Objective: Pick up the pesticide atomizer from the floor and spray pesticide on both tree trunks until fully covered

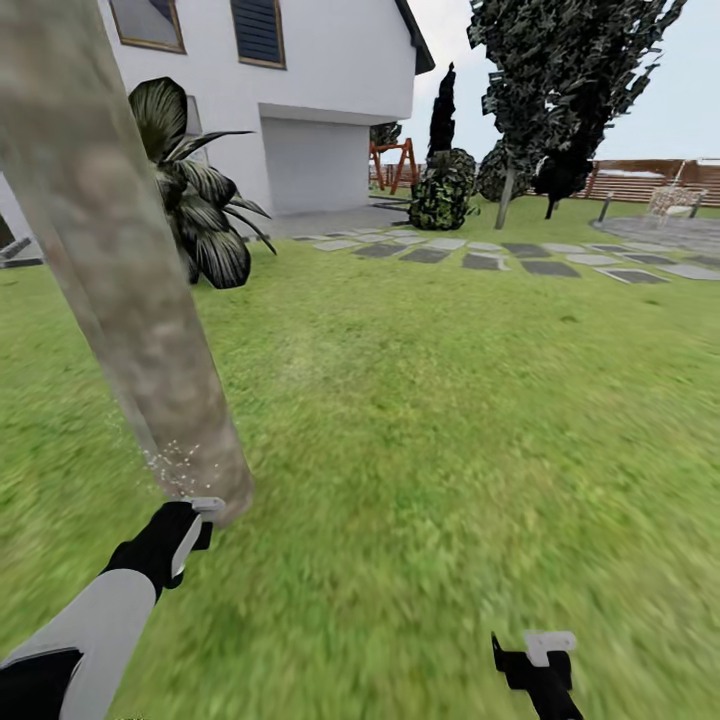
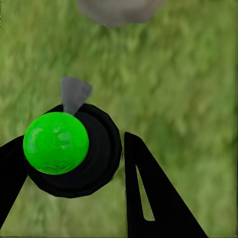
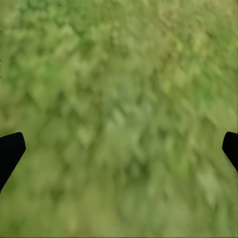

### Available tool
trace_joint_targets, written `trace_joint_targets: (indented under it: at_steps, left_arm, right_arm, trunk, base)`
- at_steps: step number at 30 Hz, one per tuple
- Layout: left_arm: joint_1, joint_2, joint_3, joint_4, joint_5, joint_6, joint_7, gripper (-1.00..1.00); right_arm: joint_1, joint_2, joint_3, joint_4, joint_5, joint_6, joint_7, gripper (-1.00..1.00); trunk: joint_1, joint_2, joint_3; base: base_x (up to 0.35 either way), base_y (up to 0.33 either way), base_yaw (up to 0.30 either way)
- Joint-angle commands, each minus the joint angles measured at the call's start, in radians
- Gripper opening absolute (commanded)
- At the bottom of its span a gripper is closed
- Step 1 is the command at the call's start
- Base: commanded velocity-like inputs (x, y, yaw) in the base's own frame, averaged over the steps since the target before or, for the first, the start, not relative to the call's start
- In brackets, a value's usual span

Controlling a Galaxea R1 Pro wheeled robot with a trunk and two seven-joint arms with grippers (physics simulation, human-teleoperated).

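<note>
A thick mottled grey-brown tree trunk rises at the left of the head view, and its base also shows in the left wrist view. Fine white specks of pesticide dot the trunk's foot. My left gripper sits right at that foot, shut on the pesticide atomizer, a black round body with a bright green cap and a grey nozzle that points at the trunk. Over the grass at the lower right, my right gripper is open and holds nothing, with a fingertip showing at each side edge of its wrist view.
Green lawn spreads ahead and to the right. A short palm stands behind the trunk by the white house. Grey stone slabs, dark column-shaped trees and a brown slat fence lie far back.
</note>
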State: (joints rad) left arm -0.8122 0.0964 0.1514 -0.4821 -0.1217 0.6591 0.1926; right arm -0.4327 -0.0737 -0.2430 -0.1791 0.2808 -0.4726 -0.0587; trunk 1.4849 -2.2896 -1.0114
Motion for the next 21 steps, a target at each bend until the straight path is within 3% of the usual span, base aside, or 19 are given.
trace_joint_targets:
  at_steps: [1, 21]
  left_arm:
    - [-0.001, -0.002, 0.005, -0.001, -0.012, 0.005, -0.003, -1.00]
    - [-0.001, -0.004, 0.005, -0.001, -0.012, 0.005, -0.002, -1.00]
  right_arm:
    - [-0.001, 0.000, -0.004, 0.001, 0.011, -0.003, -0.005, 1.00]
    - [-0.001, 0.000, -0.004, 0.001, 0.011, -0.003, -0.004, 1.00]
  trunk:
    - [0.000, 0.000, -0.001]
    - [0.000, 0.000, -0.001]
  base:
    - [0.161, -0.236, 0.274]
    - [0.153, -0.241, 0.259]
